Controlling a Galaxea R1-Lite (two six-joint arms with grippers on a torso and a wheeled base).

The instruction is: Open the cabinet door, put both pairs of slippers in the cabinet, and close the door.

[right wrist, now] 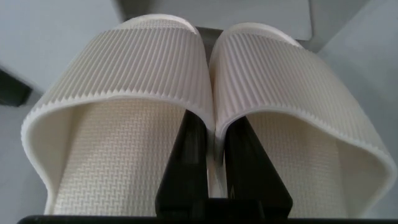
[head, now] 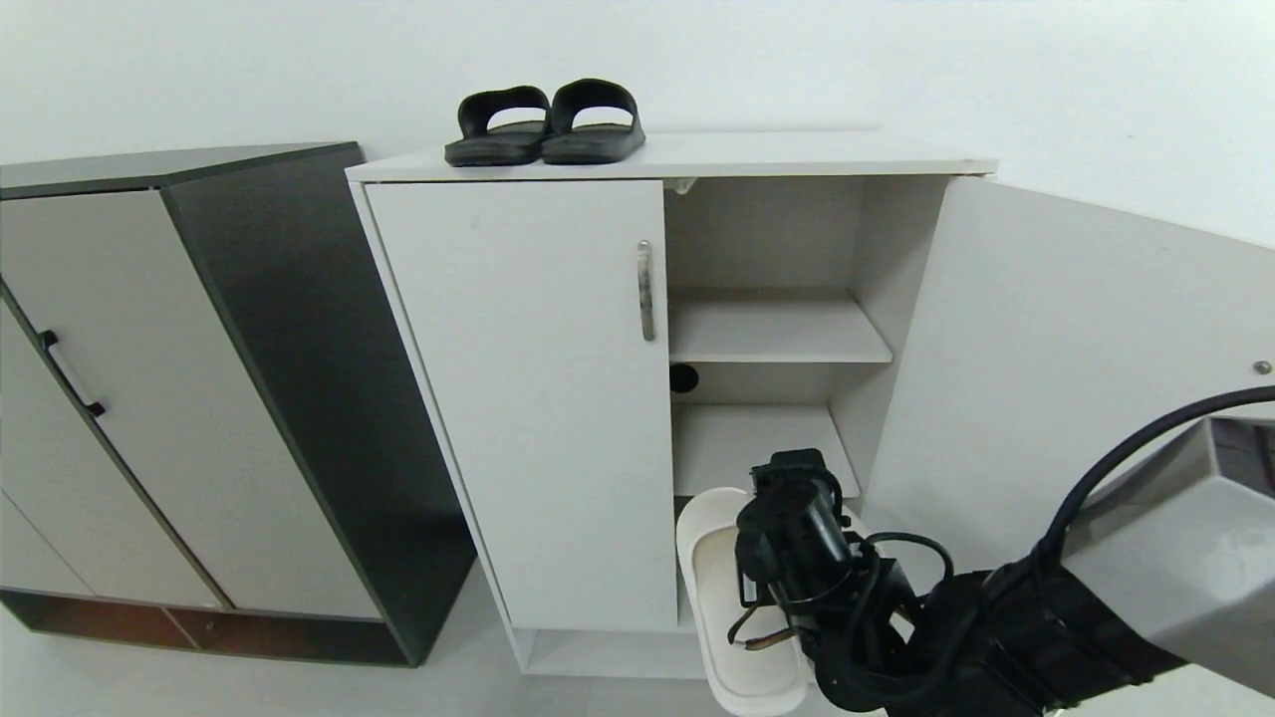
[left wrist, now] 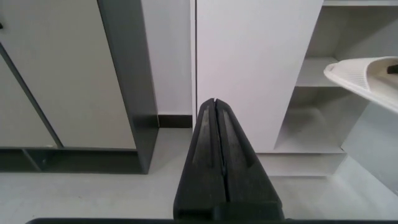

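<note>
- Head view: the right hand (head: 793,476) sits low in front of the open right half of the white wooden cabinet (head: 797,154), carrying the pair of cream ribbed rubber slippers (head: 712,583).
- Right wrist view: the right hand (right wrist: 214,146) has one finger inside each of the cream slippers (right wrist: 124,124). It pinches their adjoining inner strap walls together, so the pair hangs side by side.
- The toes point toward the cabinet opening, and the pair is not yet on a shelf.
- Left wrist view: the left hand (left wrist: 216,146) has its fingers pressed flat together and holds nothing. It is off to the side, facing the cabinet's closed left door (head: 538,398).
- The pair of black rubber slide slippers (head: 546,124) rests on the cabinet top, above the closed left door.
- The right cabinet door (head: 1046,329) stands swung wide, so the opening step looks done. The step in hand appears to be stowing the first pair.
- The next move likely calls for carrying the cream pair forward over the lower shelf (head: 737,443). It must clear the upper shelf (head: 777,334) and the shelf edge before being lowered and released.
- The black pair and the door closing remain.
</note>
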